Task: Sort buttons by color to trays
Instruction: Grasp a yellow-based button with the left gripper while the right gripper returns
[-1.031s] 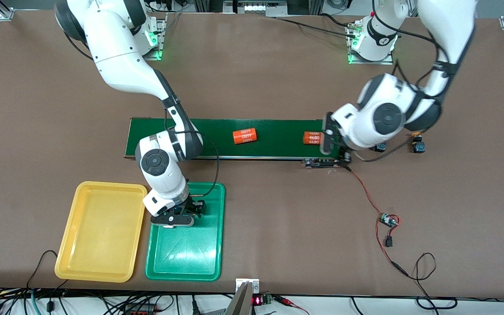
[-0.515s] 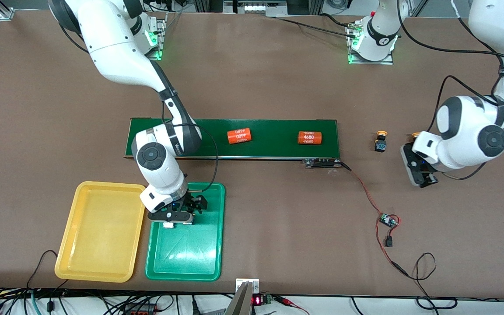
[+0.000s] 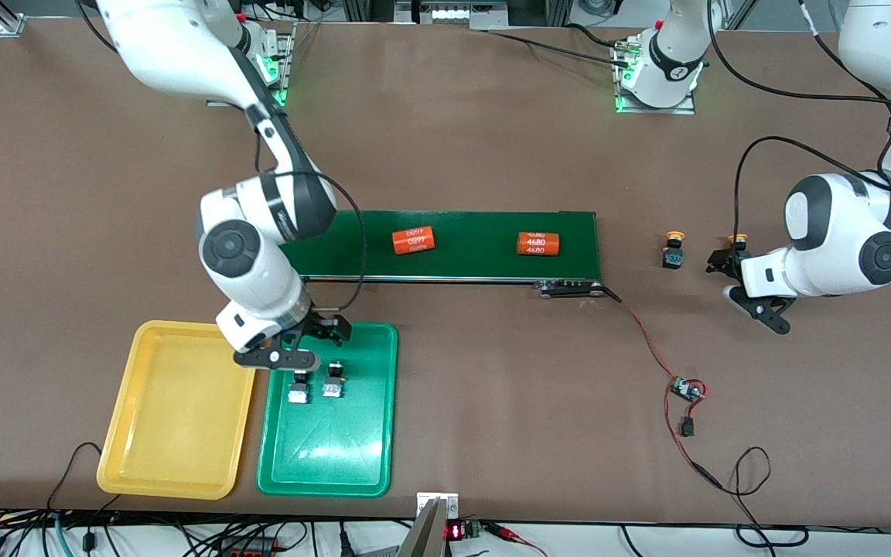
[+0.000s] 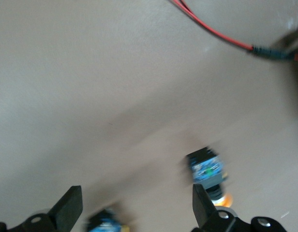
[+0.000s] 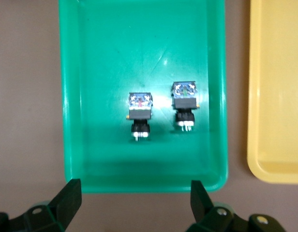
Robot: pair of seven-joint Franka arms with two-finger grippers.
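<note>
Two buttons lie side by side in the green tray, in its part nearer the conveyor. They also show in the right wrist view; their cap colour does not stand out. My right gripper is open and empty above that tray's edge next to the conveyor. The yellow tray beside it holds nothing. Two yellow-capped buttons stand on the table off the conveyor's end. My left gripper is open over them; one button shows by a finger.
A dark-green conveyor belt carries two orange "4680" cylinders. A red wire runs from the belt's end to a small circuit board. Cables lie along the table's near edge.
My right gripper let go of a button in the green tray and rose toward the conveyor. My left arm swung from the belt's end out to the yellow-capped buttons. The cylinders drifted along the belt.
</note>
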